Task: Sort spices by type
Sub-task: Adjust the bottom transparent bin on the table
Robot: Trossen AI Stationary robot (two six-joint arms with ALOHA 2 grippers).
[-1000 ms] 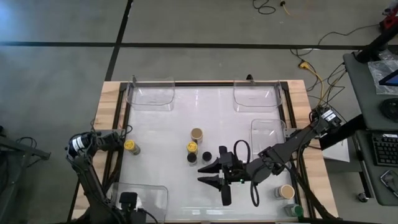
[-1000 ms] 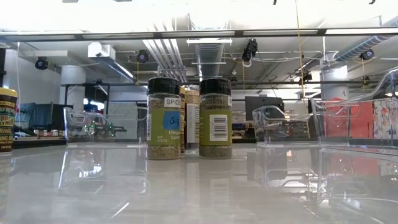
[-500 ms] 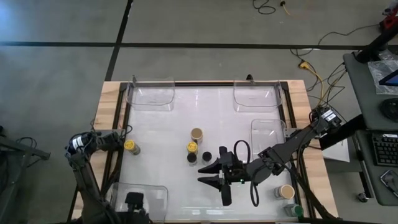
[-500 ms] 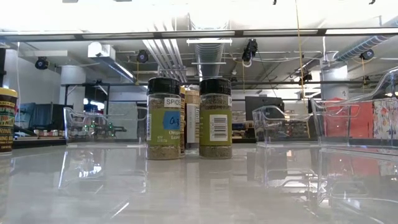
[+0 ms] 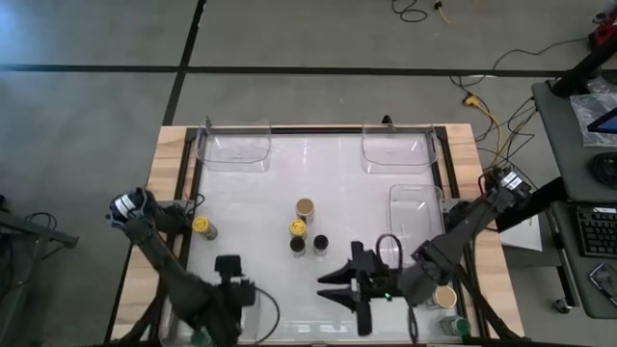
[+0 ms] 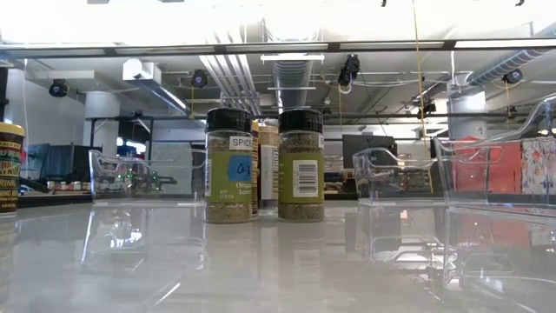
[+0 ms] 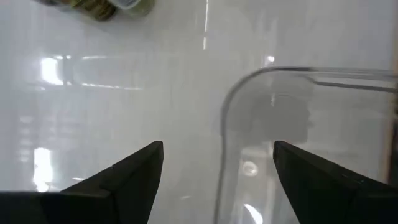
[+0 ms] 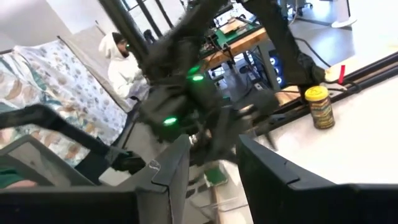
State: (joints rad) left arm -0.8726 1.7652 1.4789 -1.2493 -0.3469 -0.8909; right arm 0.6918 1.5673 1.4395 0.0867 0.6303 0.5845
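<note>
Plainly, the right gripper, fingers apart and empty, is held well above the black-lidded jars, pointing nearly sideways. The left gripper gapes over a tray.

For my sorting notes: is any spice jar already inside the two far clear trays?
No; the overhead view shows both far trays without jars.
</note>
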